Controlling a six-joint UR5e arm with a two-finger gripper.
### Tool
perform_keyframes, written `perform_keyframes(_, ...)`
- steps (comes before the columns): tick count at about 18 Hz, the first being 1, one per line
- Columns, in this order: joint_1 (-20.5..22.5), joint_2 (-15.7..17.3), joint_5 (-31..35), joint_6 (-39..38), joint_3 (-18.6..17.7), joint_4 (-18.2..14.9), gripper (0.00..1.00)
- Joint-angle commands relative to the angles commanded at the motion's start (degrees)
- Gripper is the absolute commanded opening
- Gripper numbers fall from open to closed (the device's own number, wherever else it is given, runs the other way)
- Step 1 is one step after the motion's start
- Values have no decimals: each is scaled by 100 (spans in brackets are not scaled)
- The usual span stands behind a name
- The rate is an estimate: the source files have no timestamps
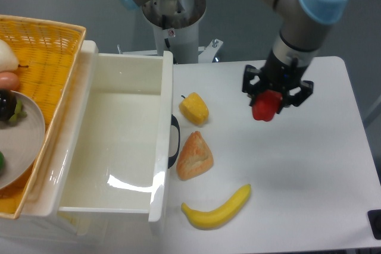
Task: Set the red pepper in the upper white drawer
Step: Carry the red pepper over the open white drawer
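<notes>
Already the gripper has its fingers closed on the red pepper, held over the right part of the desk, well apart from the upper white drawer. Carrying looks to be the step in hand; next comes a leftward move over the drawer's open cavity before release. Between them lie a yellow pepper, a bread piece and a banana, so enough height is needed to clear them and the drawer wall. An orange wicker basket sits beyond.

Red pepper: small, glossy, clamped between the pincer fingers, raised over the table's right half. Upper white drawer: pulled open, deep-walled, interior bare, black handle facing right, well apart from the pepper.
</notes>
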Motion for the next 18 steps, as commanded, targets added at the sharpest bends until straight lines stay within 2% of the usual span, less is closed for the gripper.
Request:
perform_keyframes(3,-238,141,-307,-159,0,-18,20)
perform_keyframes(9,-817,413,-484,-159,-9,0,20)
perform_keyframes(15,-1336,414,-484,-28,0,44,20)
perform_keyframes(18,-1451,379,-493,271,-9,44,20)
